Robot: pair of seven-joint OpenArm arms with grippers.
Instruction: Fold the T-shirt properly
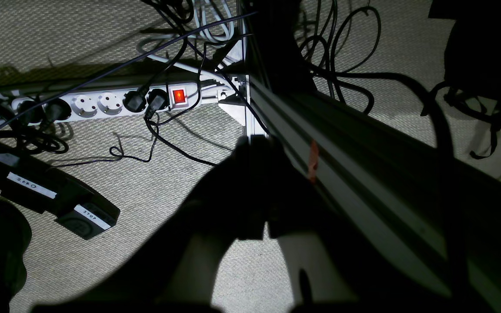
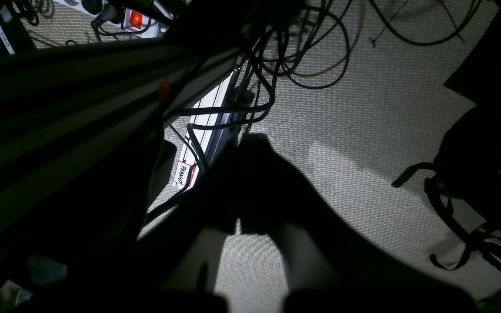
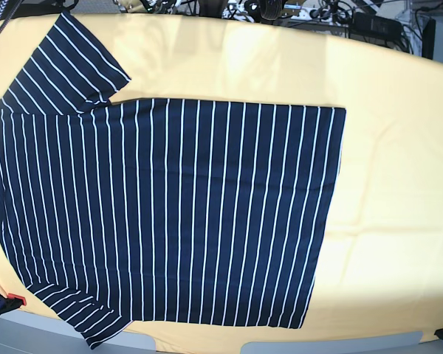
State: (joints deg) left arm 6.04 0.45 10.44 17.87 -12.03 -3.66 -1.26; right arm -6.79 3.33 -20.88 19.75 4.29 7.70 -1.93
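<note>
My left claw (image 1: 252, 148) is pressed together, its dark fingers coming to one blunt tip in my left wrist view. My right claw (image 2: 252, 143) is pressed together too, its tips dark and meeting. The T-shirt (image 3: 184, 206), navy with thin white pinstripes, lies spread over the yellow cloth (image 3: 399, 184) that covers the table, apart from both my claws. It takes up the left and middle of that surface as the base view shows it, with its straight hem running down well apart from the right edge. One sleeve (image 3: 66, 66) reaches up toward the top left corner; the other sleeve (image 3: 85, 313) lies bunched at the bottom edge, near the bottom left corner, its tip over the pale rim of the table. A few soft creases cross the body. Past my left claw I see the grey carpet (image 1: 168, 208), a white power strip (image 1: 98, 104) with a glowing red switch (image 1: 179, 96), and a black box (image 1: 87, 219) labelled STOP. Past my right claw are looped black cables (image 2: 272, 87), a PEANUT label (image 2: 182, 174) and a dark thing with straps (image 2: 485, 165), too dim to name.
</note>
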